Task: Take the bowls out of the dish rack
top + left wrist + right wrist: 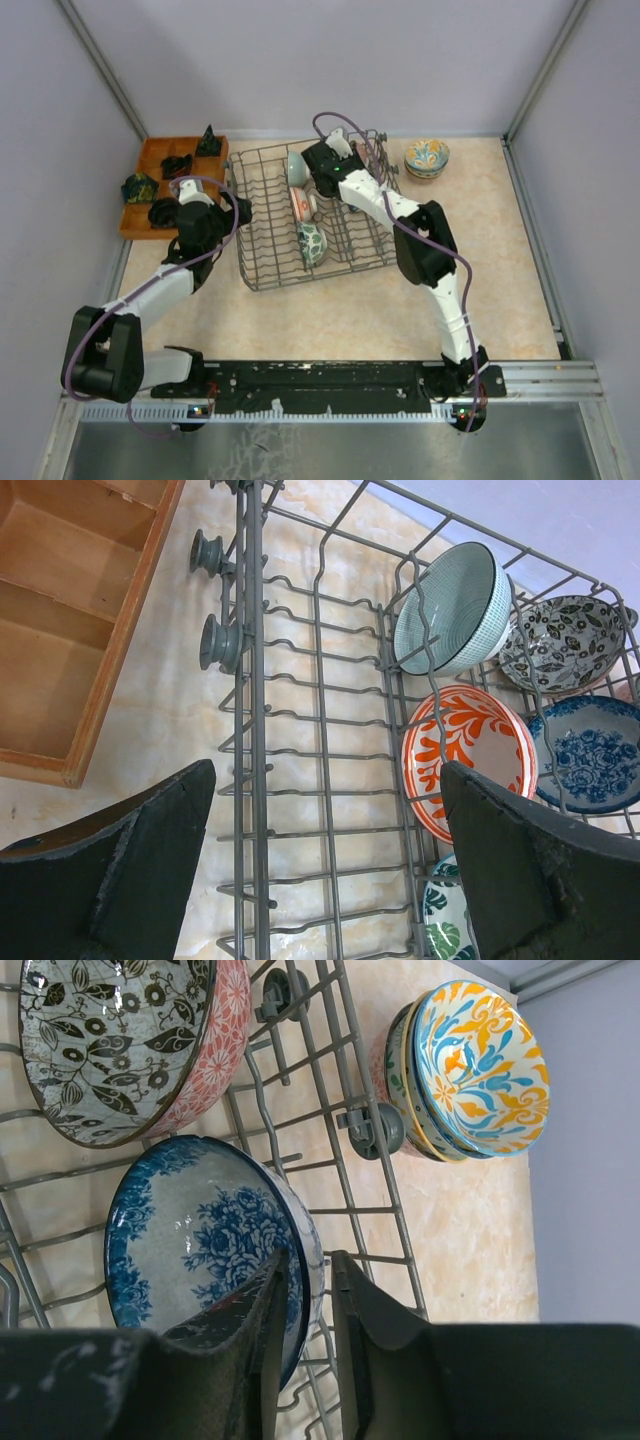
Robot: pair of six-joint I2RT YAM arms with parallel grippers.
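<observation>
Right gripper (310, 1268): jaws drawn nearly together on the rim of the blue-and-white floral bowl (205, 1240), one finger inside the bowl and one outside. The bowl sits tilted among the tines at the far right of the dish rack (320, 275); it is judged gripped but not yet lifted.

Left gripper (328, 775): jaws spread wide, nothing held. It hangs over the left side of the rack, beside the orange tray (165, 150).

Done: a stack of bowls (480, 1065), topped by a yellow-and-blue patterned one, stands on the table (330, 320) just beyond the rack's far right corner. The number in the stack cannot be told with certainty.

Left: five bowls are seen in the rack.
- The gripped blue-and-white bowl.
- A black leaf-patterned bowl (110, 1045) with a pink outside, just far of it.
- A pale green striped bowl (455, 605).
- A red-and-white bowl (465, 755).
- A green leaf-patterned bowl (312, 243), nearest of the row.

Judgement: the task is under way and perhaps near the halfway mark, with one removal in hand.
</observation>
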